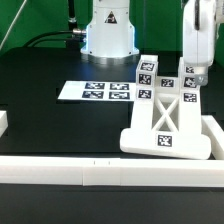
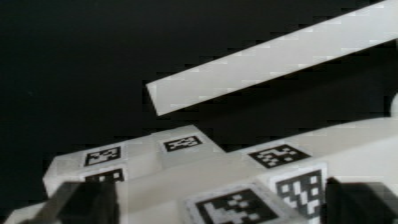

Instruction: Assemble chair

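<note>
The chair stands in parts at the exterior view's right. An X-braced backrest has its thick top rail toward the front, and tagged upright pieces (image 1: 146,74) stand behind it. My gripper (image 1: 196,69) hangs over the rear right piece (image 1: 190,88), its jaws spread wide. In the wrist view the two dark fingers (image 2: 82,204) sit far apart. Between them, under the gripper (image 2: 222,206), lie white tagged chair pieces (image 2: 270,156). I cannot tell whether the fingers touch them.
The marker board (image 1: 96,90) lies flat in front of the robot base (image 1: 108,30). Low white border rails run along the front (image 1: 90,173), the right (image 1: 213,128) and the left (image 1: 3,122). One rail (image 2: 285,62) crosses the wrist view diagonally.
</note>
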Robot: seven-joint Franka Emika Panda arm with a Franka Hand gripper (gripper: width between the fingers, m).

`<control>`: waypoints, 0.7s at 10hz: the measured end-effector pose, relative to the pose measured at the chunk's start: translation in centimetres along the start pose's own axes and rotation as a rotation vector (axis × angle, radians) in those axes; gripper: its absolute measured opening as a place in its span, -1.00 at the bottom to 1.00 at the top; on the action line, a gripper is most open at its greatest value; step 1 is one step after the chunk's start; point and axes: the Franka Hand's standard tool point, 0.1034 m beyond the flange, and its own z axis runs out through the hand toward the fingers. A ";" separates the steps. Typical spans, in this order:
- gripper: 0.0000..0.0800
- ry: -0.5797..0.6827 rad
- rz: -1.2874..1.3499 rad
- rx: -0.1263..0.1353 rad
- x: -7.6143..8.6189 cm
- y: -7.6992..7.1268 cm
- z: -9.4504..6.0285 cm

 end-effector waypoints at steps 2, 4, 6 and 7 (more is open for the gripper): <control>0.61 -0.006 -0.012 0.007 -0.4 -0.2 -0.4; 0.62 -0.010 -0.025 0.012 -0.9 -0.4 -0.6; 0.62 -0.008 -0.031 0.010 -0.9 -0.3 -0.4; 0.62 -0.008 -0.034 0.010 -0.9 -0.3 -0.4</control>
